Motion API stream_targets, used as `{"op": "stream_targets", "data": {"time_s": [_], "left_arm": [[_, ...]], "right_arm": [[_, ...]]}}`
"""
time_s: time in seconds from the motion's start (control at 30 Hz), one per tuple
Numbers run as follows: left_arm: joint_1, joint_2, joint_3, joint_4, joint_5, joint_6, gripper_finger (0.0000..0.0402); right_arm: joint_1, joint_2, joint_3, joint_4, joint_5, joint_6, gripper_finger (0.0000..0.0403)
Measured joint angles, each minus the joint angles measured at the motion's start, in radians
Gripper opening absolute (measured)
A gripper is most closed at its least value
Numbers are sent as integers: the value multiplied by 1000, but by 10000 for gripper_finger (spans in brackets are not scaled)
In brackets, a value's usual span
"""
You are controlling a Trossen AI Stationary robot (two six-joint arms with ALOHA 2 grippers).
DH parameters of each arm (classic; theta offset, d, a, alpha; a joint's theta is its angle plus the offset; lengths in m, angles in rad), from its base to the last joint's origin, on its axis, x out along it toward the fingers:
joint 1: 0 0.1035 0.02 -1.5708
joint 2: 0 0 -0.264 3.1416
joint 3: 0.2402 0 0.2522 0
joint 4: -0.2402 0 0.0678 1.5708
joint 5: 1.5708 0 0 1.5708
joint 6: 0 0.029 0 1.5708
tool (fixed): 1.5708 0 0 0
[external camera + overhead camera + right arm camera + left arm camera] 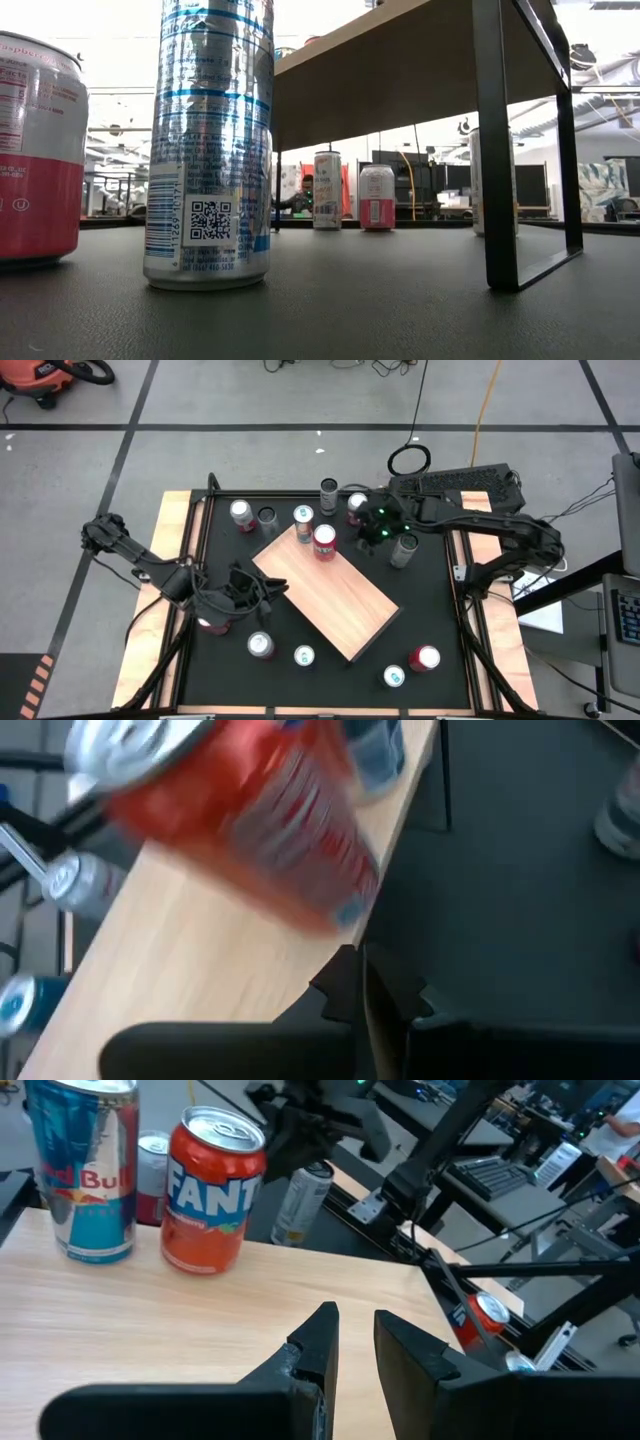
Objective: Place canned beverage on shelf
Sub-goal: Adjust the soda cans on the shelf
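Already two cans (313, 528) stand on the shelf (335, 592). Left gripper (352, 1342) hovers over its near end, jaws slightly parted, empty; right gripper (372, 526), shut and empty, sits beside the cans. Next pick should be approached upright.

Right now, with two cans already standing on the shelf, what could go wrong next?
1. The right gripper, shut and empty, sits very close to the red can near the edge of the shelf; a careless move might knock it off.
2. The blue can stands right beside the red one, so one could topple the other.
3. The left gripper holds nothing; the loose cans around it could be bumped.
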Motion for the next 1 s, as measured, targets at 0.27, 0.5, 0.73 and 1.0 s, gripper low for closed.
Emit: {"op": "stream_targets", "data": {"time_s": [0.27, 0.5, 0.73, 1.0], "left_arm": [[34, 0, 0, -2, 3, 0, 69], [38, 0, 0, -3, 4, 0, 69], [38, 0, 0, -3, 4, 1, 69], [38, 0, 0, -3, 4, 0, 70]], "right_arm": [[-36, 108, 0, 59, -49, 19, 0], [-39, 116, 1, 124, -49, 11, 0], [-43, 116, 1, 158, -71, -2, 0], [-43, 116, 1, 178, -41, -14, 0]]}}
